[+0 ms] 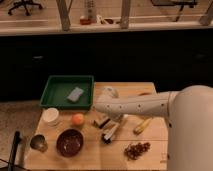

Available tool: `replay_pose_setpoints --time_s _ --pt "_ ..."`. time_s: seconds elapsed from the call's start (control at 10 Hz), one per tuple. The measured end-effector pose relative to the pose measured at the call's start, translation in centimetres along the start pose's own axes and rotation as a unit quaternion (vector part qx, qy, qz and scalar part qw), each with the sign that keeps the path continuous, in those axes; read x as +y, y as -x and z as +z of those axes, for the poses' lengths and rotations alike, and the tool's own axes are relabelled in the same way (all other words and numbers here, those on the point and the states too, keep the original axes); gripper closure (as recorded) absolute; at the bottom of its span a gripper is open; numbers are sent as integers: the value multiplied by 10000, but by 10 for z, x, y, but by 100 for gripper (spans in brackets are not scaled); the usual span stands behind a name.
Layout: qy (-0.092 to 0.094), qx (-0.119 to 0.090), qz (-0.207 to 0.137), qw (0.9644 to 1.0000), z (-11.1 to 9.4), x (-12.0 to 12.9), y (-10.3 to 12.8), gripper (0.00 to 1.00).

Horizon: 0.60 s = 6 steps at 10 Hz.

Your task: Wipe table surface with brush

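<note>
The brush point(109, 134), pale-backed with black bristles, lies slanted on the light tan table surface point(150, 159) near its middle. Its upper end runs up under my white arm, which reaches in from the right. My gripper point(116, 123) hangs below the arm's wrist right at that upper end and is shut on the brush. The bristle end points down-left and touches the wood. The arm hides the gripper's upper part.
A short tan-and-dark block point(100, 121) sits just left of the brush, with an orange point(77, 119) and a dark bowl point(70, 142) further left. A yellow item point(141, 126) and a dark red cluster point(137, 149) lie to the right. A green tray point(52, 87), white cup point(50, 116) and metal cup point(38, 142) stand left.
</note>
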Motion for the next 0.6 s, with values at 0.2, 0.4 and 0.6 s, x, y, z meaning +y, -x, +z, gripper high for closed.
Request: replay_pose_setpoints --time_s 0.2,0.4,0.6 --pt "-110 -126 -191 9997 -7 -1 17 100" --pt "-69 -222 -223 9995 -5 9 22 100" --pt "63 -291 -158 9994 0 22 20 100"
